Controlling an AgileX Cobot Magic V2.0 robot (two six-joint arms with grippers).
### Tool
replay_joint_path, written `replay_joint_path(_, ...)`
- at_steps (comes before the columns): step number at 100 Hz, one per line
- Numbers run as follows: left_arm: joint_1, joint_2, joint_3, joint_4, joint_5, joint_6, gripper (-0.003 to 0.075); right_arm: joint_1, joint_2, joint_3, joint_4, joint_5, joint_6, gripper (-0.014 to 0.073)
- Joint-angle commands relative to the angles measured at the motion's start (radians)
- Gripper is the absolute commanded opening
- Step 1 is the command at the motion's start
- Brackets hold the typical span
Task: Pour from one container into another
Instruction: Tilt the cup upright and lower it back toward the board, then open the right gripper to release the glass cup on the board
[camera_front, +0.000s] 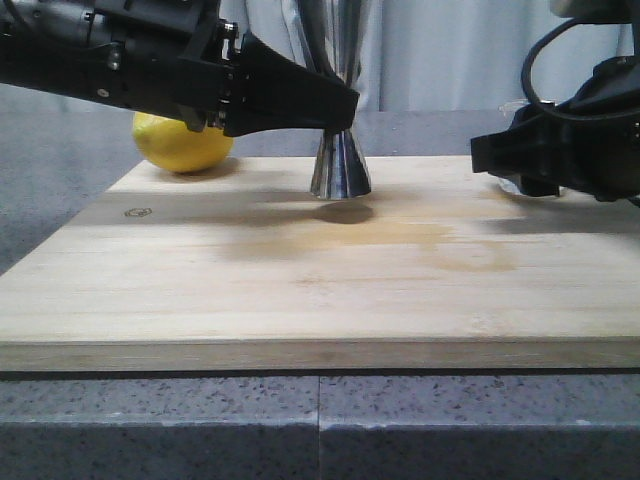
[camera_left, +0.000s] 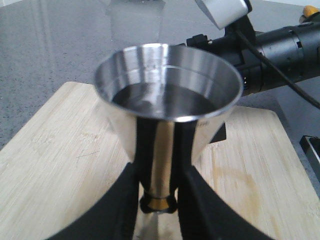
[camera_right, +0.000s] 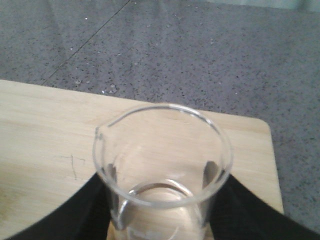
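Observation:
The steel jigger (camera_front: 340, 165) is held over the back middle of the wooden board (camera_front: 300, 290). Its base is clear of the board. My left gripper (camera_front: 345, 110) reaches in from the left and is shut on the jigger's narrow waist. In the left wrist view the black fingers (camera_left: 125, 210) flank the gold band, and the jigger (camera_left: 167, 90) holds liquid in its upper cup. My right gripper (camera_front: 490, 155) sits at the board's right side. It is shut on the clear glass beaker (camera_right: 160, 202), which stands upright with its pour lip showing. In the front view the beaker is mostly hidden.
A yellow lemon (camera_front: 185, 142) lies at the board's back left corner, behind the left arm. A faint damp stain (camera_front: 450, 250) marks the board right of centre. Grey speckled counter (camera_front: 150, 420) surrounds the board. The right arm (camera_left: 270, 45) shows behind the jigger.

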Motion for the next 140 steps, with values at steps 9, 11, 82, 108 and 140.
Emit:
replay_joint_path(9,-0.001,-0.054,-0.028,-0.077,0.069,0.002,0.0156,0.002,-0.019,-0.023,-0.022,-0.078,0.010,0.0260)
replay_joint_path(11,-0.001,-0.054,-0.028,-0.077,0.069,0.002,0.0156,0.002,-0.019,-0.023,-0.022,-0.078,0.010,0.0267)
replay_joint_path(82,-0.001,-0.054,-0.028,-0.077,0.069,0.002,0.0156,0.002,-0.227,-0.023,-0.057,0.012,0.010,0.0568)
replay_joint_path(108,-0.001,-0.054,-0.028,-0.077,0.047,0.003,0.0156,0.002,-0.386,-0.023,-0.111,0.059,0.005,0.0565)
replay_joint_path(140,-0.001,-0.054,-0.028,-0.091,-0.043,0.065,0.0156,0.002,-0.442,-0.023,-0.111,0.087,-0.030,0.0565)
